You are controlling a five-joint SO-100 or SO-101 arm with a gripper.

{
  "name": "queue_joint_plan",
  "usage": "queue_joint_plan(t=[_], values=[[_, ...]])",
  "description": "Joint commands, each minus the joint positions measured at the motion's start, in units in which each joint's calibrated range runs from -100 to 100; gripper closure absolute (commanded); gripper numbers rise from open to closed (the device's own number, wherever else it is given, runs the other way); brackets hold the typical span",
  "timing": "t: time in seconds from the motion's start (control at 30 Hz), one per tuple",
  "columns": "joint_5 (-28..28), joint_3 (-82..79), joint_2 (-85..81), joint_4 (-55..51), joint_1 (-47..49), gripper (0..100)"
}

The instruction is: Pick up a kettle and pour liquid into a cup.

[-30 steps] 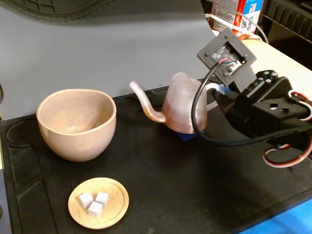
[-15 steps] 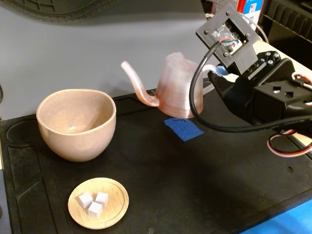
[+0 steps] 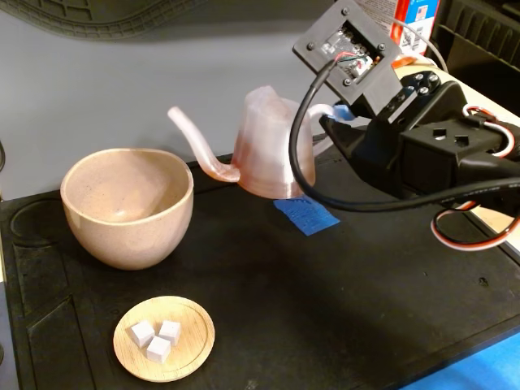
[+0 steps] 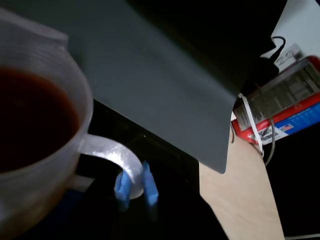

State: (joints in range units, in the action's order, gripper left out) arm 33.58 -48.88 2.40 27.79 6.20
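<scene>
1. The kettle [image 3: 268,154] hangs in the air above the black mat [image 3: 341,301], clear of it, just over a blue tape patch [image 3: 305,214] on the mat.
2. The tool [image 4: 136,187] pinches the kettle's white loop handle [image 4: 112,152]; in the wrist view its blue-tipped fingers [image 4: 122,186] sit on either side of the loop's lower end.
3. In the fixed view the arm [image 3: 431,154] reaches the kettle from the right, and the handle [image 3: 323,114] faces the arm.
4. The kettle stands close to upright, its base slightly tipped, with the thin curved spout [image 3: 195,146] pointing left toward the cup [image 3: 127,207].
5. The spout's tip is behind the right part of the cup's rim, apart from it and a little higher than it.
6. Dark reddish liquid [image 4: 32,120] shows inside the kettle in the wrist view.
7. The cup sits on the mat to the left of the kettle, upright; I see no liquid inside it.
8. A small wooden dish [image 3: 164,338] with three white cubes [image 3: 157,339] lies on the mat in front of the cup, nearer the camera.
9. Behind the kettle a grey board [image 3: 162,89] stands along the mat's far edge.
10. To the kettle's right, past the arm, a red and blue carton [image 4: 285,105] rests on the light wooden table [image 4: 245,200].
</scene>
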Motion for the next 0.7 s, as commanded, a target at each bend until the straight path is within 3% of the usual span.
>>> queue_joint_plan(t=[0.0, 0.67], values=[[-0.44, 4.42, -3.93, -0.16, -0.07, 99], [-3.22, 10.31, -3.59, -0.25, -0.23, 99]])
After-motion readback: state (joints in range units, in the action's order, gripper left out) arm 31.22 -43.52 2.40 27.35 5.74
